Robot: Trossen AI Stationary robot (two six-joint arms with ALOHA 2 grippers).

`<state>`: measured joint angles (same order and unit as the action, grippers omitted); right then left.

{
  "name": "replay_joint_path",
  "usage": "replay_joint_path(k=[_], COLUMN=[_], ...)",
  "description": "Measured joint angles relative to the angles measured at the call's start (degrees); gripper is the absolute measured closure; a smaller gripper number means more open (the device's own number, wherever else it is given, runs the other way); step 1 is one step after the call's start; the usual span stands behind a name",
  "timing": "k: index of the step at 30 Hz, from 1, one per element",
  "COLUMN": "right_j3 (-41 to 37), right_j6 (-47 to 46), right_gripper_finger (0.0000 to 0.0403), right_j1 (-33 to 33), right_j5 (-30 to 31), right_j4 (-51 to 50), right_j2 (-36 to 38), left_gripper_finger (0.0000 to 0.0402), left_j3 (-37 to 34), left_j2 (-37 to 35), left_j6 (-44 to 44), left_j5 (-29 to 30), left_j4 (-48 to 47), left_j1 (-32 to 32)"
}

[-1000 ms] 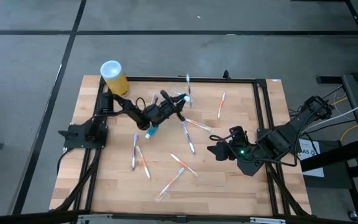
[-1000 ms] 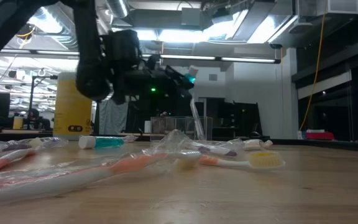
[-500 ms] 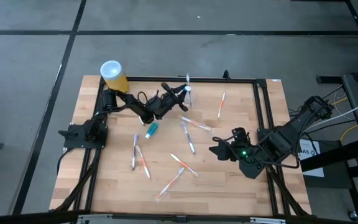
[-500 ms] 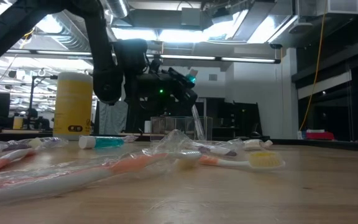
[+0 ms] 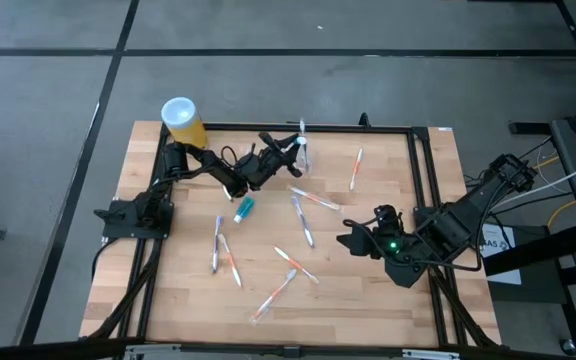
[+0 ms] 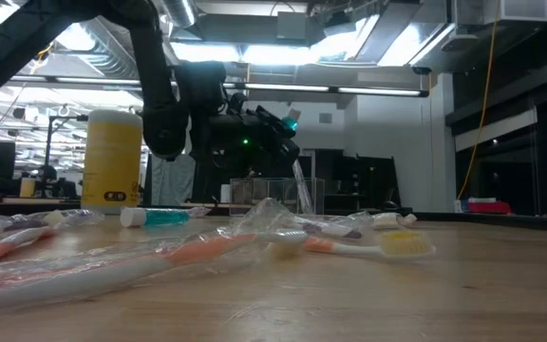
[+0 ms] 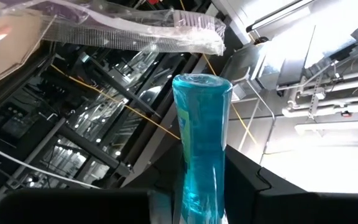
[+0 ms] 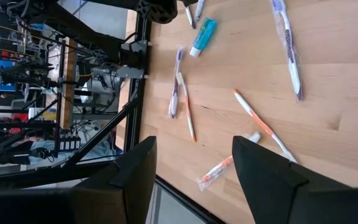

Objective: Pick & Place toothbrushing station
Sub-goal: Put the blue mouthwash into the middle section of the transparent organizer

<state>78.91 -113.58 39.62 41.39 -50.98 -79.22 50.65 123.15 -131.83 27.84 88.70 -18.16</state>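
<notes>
1. table [image 5: 388, 290]: wooden top inside a dark frame, with toothbrushing items scattered over it.

2. left arm [image 5: 203, 168]: a second ago it was bent over the middle of the table. it has since shifted slightly towards the far rail and now reaches well above the wood across the far left part, wrist tipped up. this reads as a carry towards the drop-off, nearly there.

3. right arm [image 5: 458, 225]: waits folded at the right side, hardly moved.

4. yellow canister [image 5: 182, 122]: white top, upright at the far left corner, untouched.

5. toothbrushing station [image 6: 272, 193]: clear, low-walled holder at the far edge. in the low view it sits right under the left arm's tip, with one brush leaning in it. from above it is too transparent to outline.

6. left gripper [image 5: 290, 152]: raised just over the station and clenched on the held tube, which rides clear of the table. the grip seems to be easing, so release looks close.

7. right gripper [image 5: 351, 241]: fingers spread wide, nothing between them, hovering over bare wood.

8. wrapped toothbrushes [image 5: 303, 222]: several lie loose mid-table, not yet placed and unmoved over the last second.

9. held tube [image 7: 199, 149]: translucent teal, upright between the left fingers, cap end outward.

10. spare tube [image 5: 245, 209]: teal, flat on the wood where it lay a second ago, well behind the left gripper.
</notes>
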Motion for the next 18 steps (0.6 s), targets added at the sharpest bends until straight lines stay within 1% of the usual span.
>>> replay_joint_path(k=[5,13,18], right_j3=[0.0,0.0,0.0], right_j6=[0.0,0.0,-1.5], right_gripper_finger=[0.019,0.019,0.019], right_j1=[0.0,1.0,2.2], right_j5=[0.2,0.2,1.1], right_j4=[0.9,1.9,1.9], right_j2=[0.0,0.0,0.0], left_gripper_finger=[0.0319,0.0284,0.0273], left_j3=[0.0,0.0,-2.4], left_j2=[0.0,0.0,0.0], left_j6=[0.9,1.6,1.7], left_j5=[2.1,3.2,4.1], left_j4=[1.0,1.0,1.1], left_j1=[0.8,2.1,2.5])
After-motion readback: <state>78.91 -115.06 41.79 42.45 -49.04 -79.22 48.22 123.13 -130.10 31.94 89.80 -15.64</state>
